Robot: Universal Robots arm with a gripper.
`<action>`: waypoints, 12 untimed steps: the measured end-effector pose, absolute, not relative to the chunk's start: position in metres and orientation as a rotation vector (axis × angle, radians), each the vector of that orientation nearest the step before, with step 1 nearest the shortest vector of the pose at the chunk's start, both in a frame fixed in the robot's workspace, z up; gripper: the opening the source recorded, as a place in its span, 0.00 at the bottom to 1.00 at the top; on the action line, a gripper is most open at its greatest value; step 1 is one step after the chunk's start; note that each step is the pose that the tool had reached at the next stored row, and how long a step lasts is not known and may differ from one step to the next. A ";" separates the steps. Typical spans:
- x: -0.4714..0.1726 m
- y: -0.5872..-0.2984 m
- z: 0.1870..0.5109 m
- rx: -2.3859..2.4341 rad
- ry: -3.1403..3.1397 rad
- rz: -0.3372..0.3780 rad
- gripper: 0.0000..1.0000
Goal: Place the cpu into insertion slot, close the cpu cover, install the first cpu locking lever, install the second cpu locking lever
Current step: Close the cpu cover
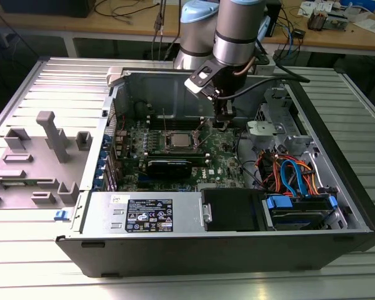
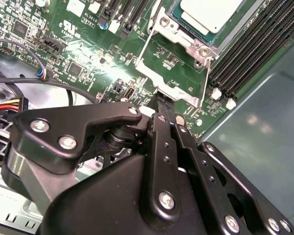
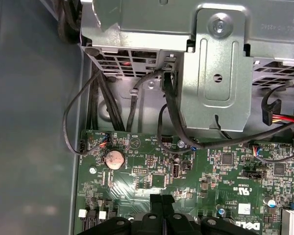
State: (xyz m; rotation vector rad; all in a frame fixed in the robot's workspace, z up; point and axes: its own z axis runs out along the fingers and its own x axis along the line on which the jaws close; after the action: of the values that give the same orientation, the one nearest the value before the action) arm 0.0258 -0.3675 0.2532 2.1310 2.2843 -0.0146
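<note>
The arm [image 1: 237, 31] is a thick round tube of silver-grey metal with pale blue-grey caps at its joints. A black cable [image 1: 250, 87] loops beside the wrist, where a small white-and-black box [image 1: 202, 80] is mounted. The gripper [image 2: 169, 115] is matte black throughout: flat link bars with rounded ends, pinned by silver screws [image 2: 166, 199] with socket heads, narrowing to two slim black fingers [image 3: 157, 205]. Small holes dot the bars.

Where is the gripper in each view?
Exterior view: gripper inside the case, above the green motherboard, to the exterior view's right of the cpu.
Second wrist view: gripper low over the motherboard, close to the cpu.
First wrist view: gripper over the motherboard, coin cell nearby.
Shared landmark: the green motherboard.
</note>
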 end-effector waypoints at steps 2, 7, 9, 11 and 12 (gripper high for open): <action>0.025 -0.367 0.253 2.130 2.285 -0.015 0.11; 0.015 -0.367 0.253 2.129 2.286 -0.015 0.11; 0.011 -0.367 0.253 2.129 2.286 -0.015 0.11; 0.007 -0.367 0.253 2.129 2.286 -0.015 0.11; 0.005 -0.367 0.253 2.129 2.286 -0.015 0.11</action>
State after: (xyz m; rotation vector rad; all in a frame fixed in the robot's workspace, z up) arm 0.0047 -0.3675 0.2532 2.1288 2.2864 -0.0147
